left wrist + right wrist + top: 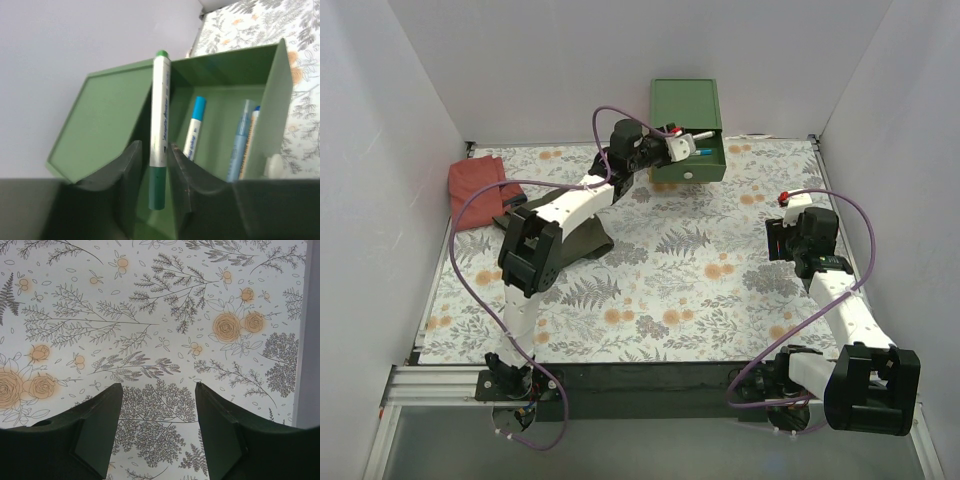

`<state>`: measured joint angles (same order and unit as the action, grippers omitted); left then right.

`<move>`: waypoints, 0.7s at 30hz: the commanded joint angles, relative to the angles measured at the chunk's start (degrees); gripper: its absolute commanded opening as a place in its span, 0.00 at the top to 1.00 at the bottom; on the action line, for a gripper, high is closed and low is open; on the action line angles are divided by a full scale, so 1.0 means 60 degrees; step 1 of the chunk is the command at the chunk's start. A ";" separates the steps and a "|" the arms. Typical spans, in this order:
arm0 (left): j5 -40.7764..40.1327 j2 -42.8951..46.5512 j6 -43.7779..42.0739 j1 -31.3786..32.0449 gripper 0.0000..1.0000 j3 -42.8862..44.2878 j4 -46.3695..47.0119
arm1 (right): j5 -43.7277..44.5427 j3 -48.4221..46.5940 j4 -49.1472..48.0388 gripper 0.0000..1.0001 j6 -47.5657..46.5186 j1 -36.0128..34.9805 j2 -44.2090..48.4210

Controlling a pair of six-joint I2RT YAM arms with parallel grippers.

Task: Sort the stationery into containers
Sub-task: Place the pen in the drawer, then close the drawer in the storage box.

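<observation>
The chest stands at the back of the table with its green top drawer pulled out. My left gripper hovers over that drawer. In the left wrist view a white pen with a green cap stands between the fingers of my left gripper; a narrow gap shows on its left side, so the jaws stand slightly open around it. Inside the drawer lie a blue-capped white marker and a light blue pen. My right gripper stands open and empty above the floral tablecloth.
A red cloth lies at the back left, and a dark green cloth lies under the left arm. White walls close in the table on three sides. The drawer's white knob shows at its front.
</observation>
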<state>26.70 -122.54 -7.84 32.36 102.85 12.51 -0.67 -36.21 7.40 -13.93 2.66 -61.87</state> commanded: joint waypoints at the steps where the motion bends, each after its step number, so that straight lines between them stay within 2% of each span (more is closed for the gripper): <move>1: -0.0552 0.0720 0.0162 0.0012 0.55 -0.0060 0.1369 | -0.0196 -0.0235 -0.0134 0.31 -0.0051 0.0055 0.0087; 4: -0.0962 0.0940 0.0441 0.0012 0.45 -0.0602 0.2497 | -0.0328 -0.0424 -0.0105 0.31 -0.0022 0.0055 -0.0045; 7: -0.1255 0.1321 0.0603 0.0012 0.42 -0.0910 0.3098 | -0.0941 -0.1008 0.0055 0.32 -0.0065 0.0055 -0.0294; 9: -0.1927 0.1906 0.0807 0.0012 0.40 -0.1623 0.4103 | -0.2110 -0.1463 0.0100 0.35 -0.0225 -0.0003 -0.0630; 10: -0.2264 0.2169 0.0880 0.0012 0.36 -0.1904 0.4531 | -0.2710 -0.1698 0.0100 0.40 -0.0357 -0.0047 -0.0762; 11: -0.2746 0.2418 0.0910 -0.0002 0.34 -0.2269 0.4942 | -0.3833 -0.2193 0.0085 0.40 -0.0489 -0.0105 -0.1126; 12: -0.3650 0.2972 0.0968 -0.0017 0.34 -0.2592 0.5598 | -0.4192 -0.2474 0.0071 0.44 -0.0679 -0.0367 -0.1332; 13: -0.4268 0.3238 0.1158 -0.0061 0.31 -0.3262 0.5808 | -0.4413 -0.2737 0.0071 0.52 -0.0724 -0.0427 -0.1552; 14: -0.4868 0.3516 0.1362 -0.0206 0.25 -0.3545 0.5824 | -0.4604 -0.3349 0.0056 0.59 -0.0841 -0.0834 -0.1975; 15: -0.5542 0.4172 0.2191 -0.0324 0.24 -0.3765 0.4897 | -0.4606 -0.3616 0.0056 0.63 -0.1088 -0.1288 -0.2168; 16: -0.5708 0.4468 0.2678 -0.0455 0.24 -0.4231 0.4162 | -0.4591 -0.3894 0.0027 0.78 -0.1250 -0.1510 -0.2358; 17: -0.5898 0.4776 0.3263 -0.0863 0.22 -0.4410 0.3444 | -0.4620 -0.4100 -0.0031 0.83 -0.1397 -0.1700 -0.2722; 18: -0.6161 0.4996 0.4168 -0.1084 0.19 -0.4557 0.1581 | -0.4606 -0.4537 -0.0090 0.87 -0.1500 -0.2050 -0.2915; 19: -0.6048 0.5274 0.5903 -0.1319 0.18 -0.4602 0.0431 | -0.4635 -0.4701 -0.0120 0.93 -0.1747 -0.2199 -0.3091; 21: -0.5667 0.5452 0.7292 -0.1949 0.16 -0.4893 -0.2013 | -0.4635 -0.5139 -0.0207 0.96 -0.1954 -0.2535 -0.3618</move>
<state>-1.96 -94.32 13.28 27.16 76.64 27.83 -24.56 -61.28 8.19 -20.97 -8.71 -79.42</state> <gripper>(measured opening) 0.822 0.074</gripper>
